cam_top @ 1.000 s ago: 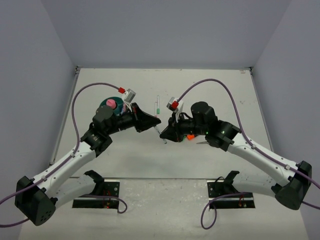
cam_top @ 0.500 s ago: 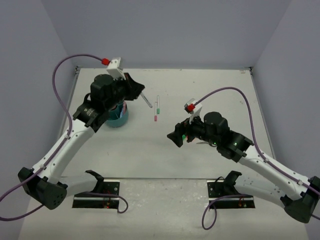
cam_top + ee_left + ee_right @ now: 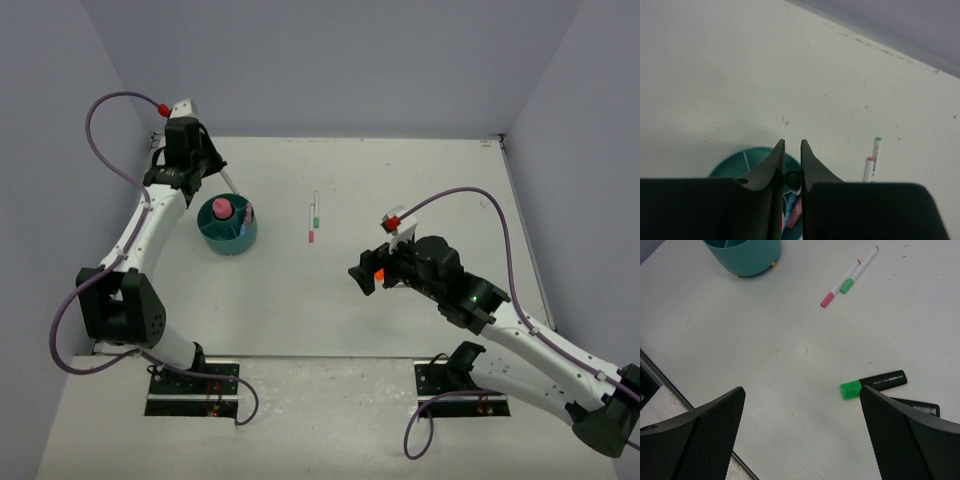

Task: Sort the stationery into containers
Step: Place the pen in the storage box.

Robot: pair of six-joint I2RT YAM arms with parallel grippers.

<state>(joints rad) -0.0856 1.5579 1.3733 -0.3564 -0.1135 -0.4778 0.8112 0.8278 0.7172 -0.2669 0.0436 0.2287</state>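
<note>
On the white table (image 3: pixel 300 300), the left gripper (image 3: pixel 791 144), pinched narrowly on what appeared to be a thin pen (image 3: pixel 229 183), hung just above the teal organiser (image 3: pixel 215 240), with the pen angled down toward it. The right gripper (image 3: pixel 801 392) stood wide and empty.

The left arm (image 3: pixel 140 232) stretches up the left side of the table (image 3: pixel 300 300) to its far left corner, wrist bent downward. The left claw (image 3: pixel 790 146) points down, jaws almost together, pinching a thin pen (image 3: pixel 793 177). The right arm (image 3: pixel 520 335) reaches low from the near right toward the centre. The right claw (image 3: pixel 802 390) gapes wide, holding nothing.
</note>
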